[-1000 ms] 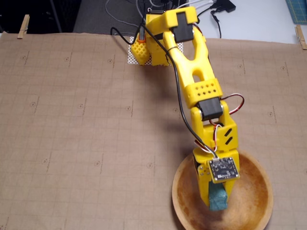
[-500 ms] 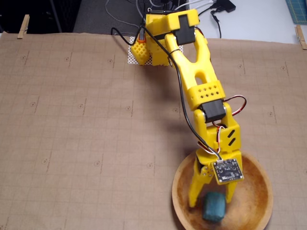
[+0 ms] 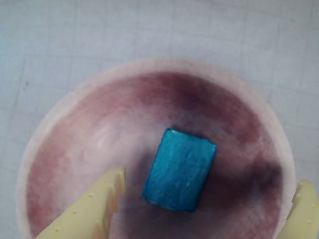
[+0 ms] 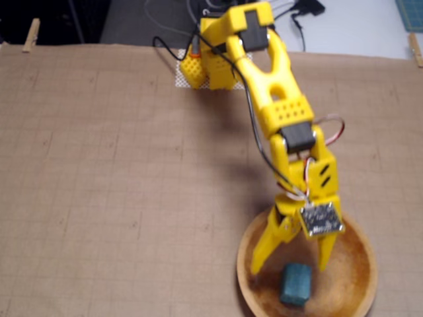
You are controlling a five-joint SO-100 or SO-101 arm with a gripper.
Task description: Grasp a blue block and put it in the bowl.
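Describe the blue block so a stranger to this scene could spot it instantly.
In the fixed view, find the big round wooden bowl at the bottom right of the brown gridded mat, under the yellow arm's open gripper. The blue block lies loose inside it, the only teal thing there, small and rectangular.

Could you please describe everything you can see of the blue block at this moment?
The blue block is a small teal-blue rectangular piece with a rough, foam-like surface and softly rounded corners. It lies flat on the floor of the wooden bowl, apart from the bowl's wall, turned a little askew in the wrist view. Only the bowl touches it: the open yellow claw hangs above, one finger to either side, neither in contact with it.
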